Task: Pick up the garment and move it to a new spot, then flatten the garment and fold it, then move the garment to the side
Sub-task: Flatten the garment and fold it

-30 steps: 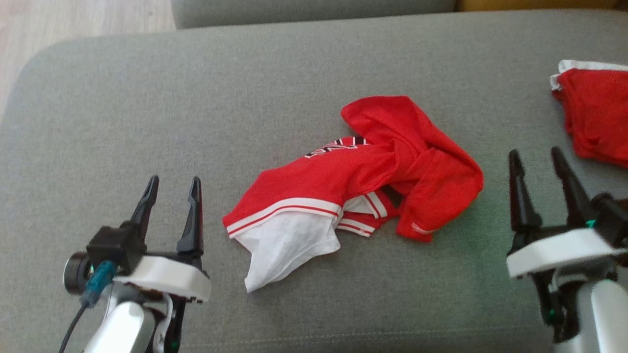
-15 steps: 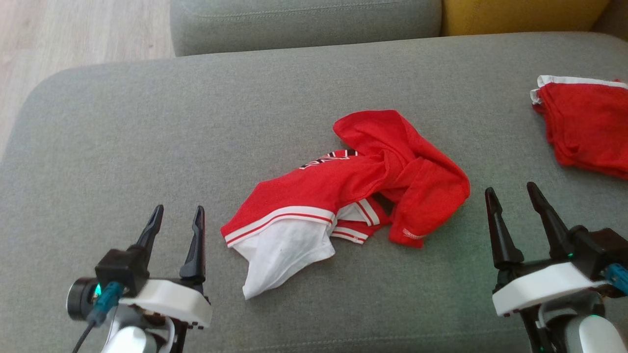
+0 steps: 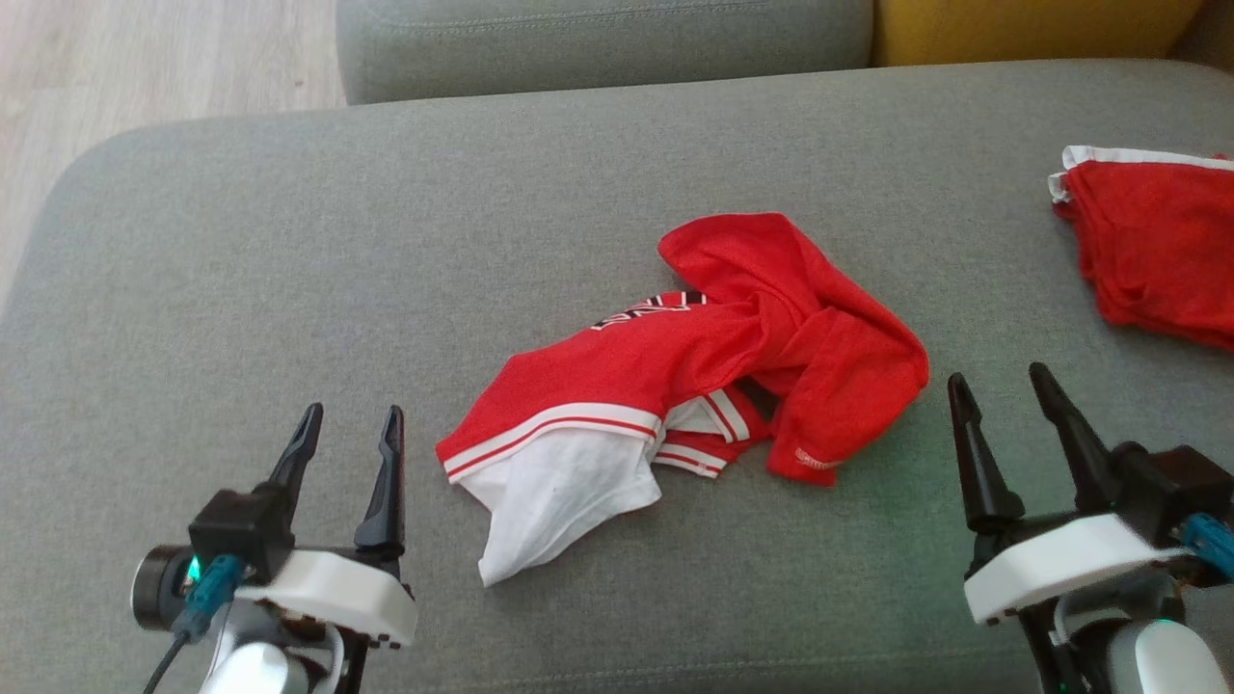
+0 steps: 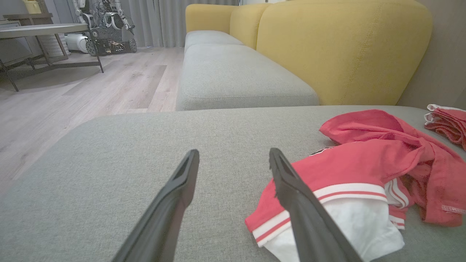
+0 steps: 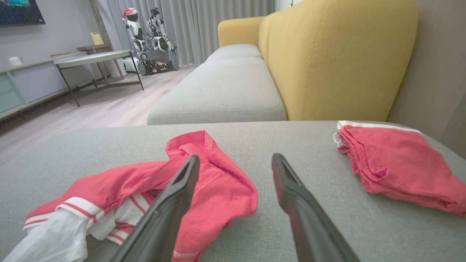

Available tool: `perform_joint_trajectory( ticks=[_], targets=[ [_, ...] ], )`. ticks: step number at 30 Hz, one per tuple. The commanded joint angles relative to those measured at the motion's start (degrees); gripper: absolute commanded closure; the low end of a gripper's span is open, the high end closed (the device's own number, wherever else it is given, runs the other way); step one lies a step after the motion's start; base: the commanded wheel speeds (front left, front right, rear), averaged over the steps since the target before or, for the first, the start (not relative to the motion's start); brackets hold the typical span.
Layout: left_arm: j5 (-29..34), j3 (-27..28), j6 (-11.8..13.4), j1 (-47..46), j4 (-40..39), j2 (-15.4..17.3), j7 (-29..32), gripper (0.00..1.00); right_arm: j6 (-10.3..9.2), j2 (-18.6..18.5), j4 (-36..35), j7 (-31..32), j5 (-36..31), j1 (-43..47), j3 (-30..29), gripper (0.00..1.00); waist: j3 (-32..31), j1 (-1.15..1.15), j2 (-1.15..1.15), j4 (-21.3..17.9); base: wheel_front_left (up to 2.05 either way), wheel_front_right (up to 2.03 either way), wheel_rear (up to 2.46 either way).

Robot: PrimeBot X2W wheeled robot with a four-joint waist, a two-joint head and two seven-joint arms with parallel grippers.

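A wide grey cushion [image 3: 289,289] is taking up most of the head view. A pale wooden floor [image 3: 145,67] is stretching away beyond the cushion's far left corner. Behind the cushion's far edge a second grey seat [image 3: 598,39] is standing, and a yellow backrest [image 3: 1022,29] is rising behind the cushion's far right corner.

The garment [image 3: 675,376] is lying crumpled near the middle of the cushion, a little toward its right half. It is red, with white stripes along one border and a white part. The white part is pointing toward the cushion's near edge, and a loose red fold is bunching up on the side of the cushion's far edge. Some black and white letters [image 3: 646,310] are peeking out between the folds.

A smaller red cloth [image 3: 1157,260] with a white edge is lying folded at the cushion's right edge.

The left gripper [image 3: 352,414] is hanging over the near left part of the cushion, and the right gripper [image 3: 998,378] over its near right part. The fingers of both are standing wide apart, released and grasping nothing.
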Motion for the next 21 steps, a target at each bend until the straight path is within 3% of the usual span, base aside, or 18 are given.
perform_joint_trajectory(
  ticks=[1, 11, 21],
  targets=[
    [0.08, 2.22, 0.39, -2.53, -2.14, 1.39, 0.20, 0.00, -0.04, 0.00, -1.69, 0.79, -0.10, -1.14, 1.37, 0.00, 0.20, 0.00, 0.00, 0.11, 0.00, 0.00, 0.00],
    [0.07, 1.73, -0.28, -4.91, -2.26, 1.22, 0.04, 0.00, -0.04, -1.29, 4.13, 8.35, 0.50, -7.03, 6.86, 0.00, 3.77, 0.00, 0.00, 1.98, 0.00, 0.00, 0.00],
    [0.21, 1.70, -0.52, -7.11, -1.75, 0.83, -0.63, 0.00, -0.04, -1.39, 12.54, 12.53, -0.52, -15.44, 8.44, 0.00, 6.85, 0.00, 0.00, 3.71, 0.00, 0.00, 0.00]
  ],
)
